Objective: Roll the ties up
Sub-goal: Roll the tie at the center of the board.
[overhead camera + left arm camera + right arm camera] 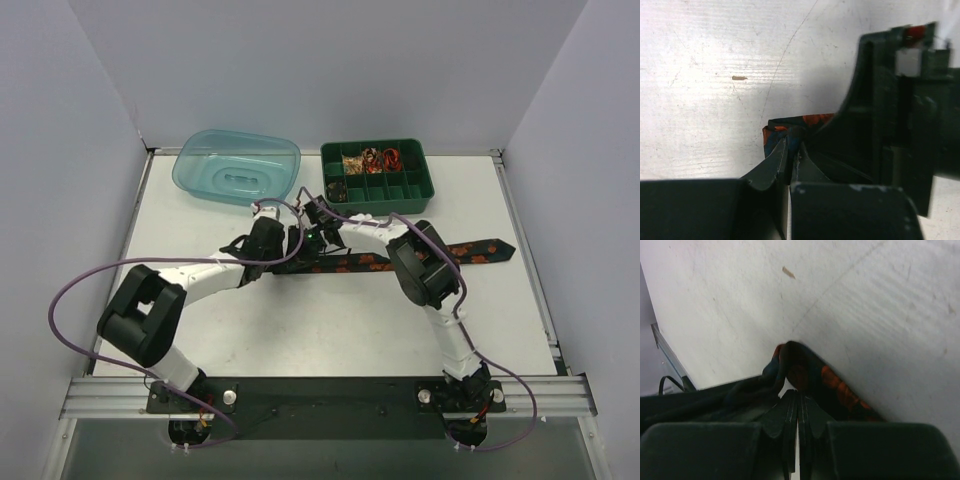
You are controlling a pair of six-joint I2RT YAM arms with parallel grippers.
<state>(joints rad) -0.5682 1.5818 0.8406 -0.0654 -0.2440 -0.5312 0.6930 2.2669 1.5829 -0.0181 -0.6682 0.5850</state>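
One tie, black with orange-red blotches, lies across the table's middle, its wide pointed end at the right. Both grippers meet at its left end. My left gripper is shut on the tie's folded end; in the left wrist view its tips pinch the fabric. My right gripper sits just to the right of it, jaws shut. In the right wrist view its tips touch a small raised fold of the tie. The right gripper's body fills the right of the left wrist view.
A green divided tray with small items in its back cells stands at the back right. A blue clear tub lies at the back left. Purple cables loop beside both arms.
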